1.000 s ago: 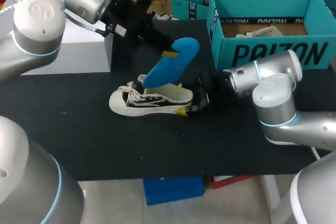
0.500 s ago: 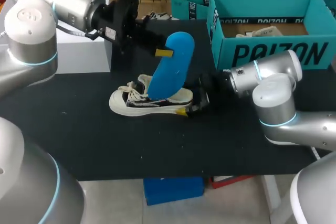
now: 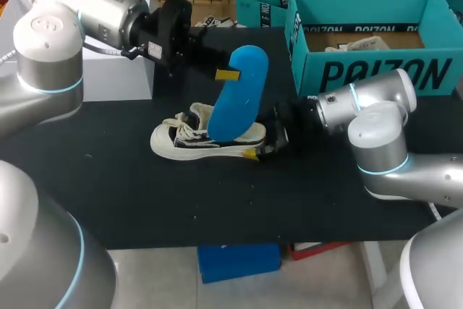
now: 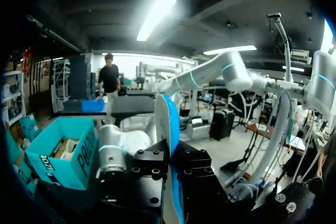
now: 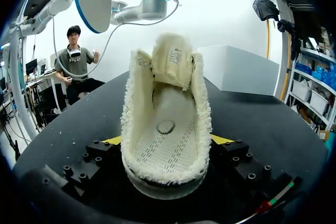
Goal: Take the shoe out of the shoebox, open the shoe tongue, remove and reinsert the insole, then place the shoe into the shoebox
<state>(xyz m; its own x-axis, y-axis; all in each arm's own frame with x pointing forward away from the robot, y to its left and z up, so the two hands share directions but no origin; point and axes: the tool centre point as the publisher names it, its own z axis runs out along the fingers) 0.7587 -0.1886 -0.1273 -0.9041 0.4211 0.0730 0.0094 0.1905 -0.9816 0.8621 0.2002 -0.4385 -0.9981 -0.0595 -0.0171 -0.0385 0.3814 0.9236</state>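
shoe (image 3: 206,135): white-and-black low sneaker, standing on its sole on the table, well apart from the shoebox. The mouth is spread wide, and the right wrist view shows the fleecy lining and the bare perforated footbed.
insole (image 3: 235,95): blue, held nearly upright just above the shoe, its lower end in the air above the shoe's mouth. It does not touch the shoe.
left gripper (image 3: 228,74): above the shoe, fingers clenched on the insole's two faces near its upper half.
right gripper (image 5: 166,140): at the shoe's heel, one yellow tip pressed to each side, grasping it.
shoebox (image 3: 376,74): teal, open-topped, behind the shoe's heel end.
table (image 3: 145,193): black, beneath the shoe.
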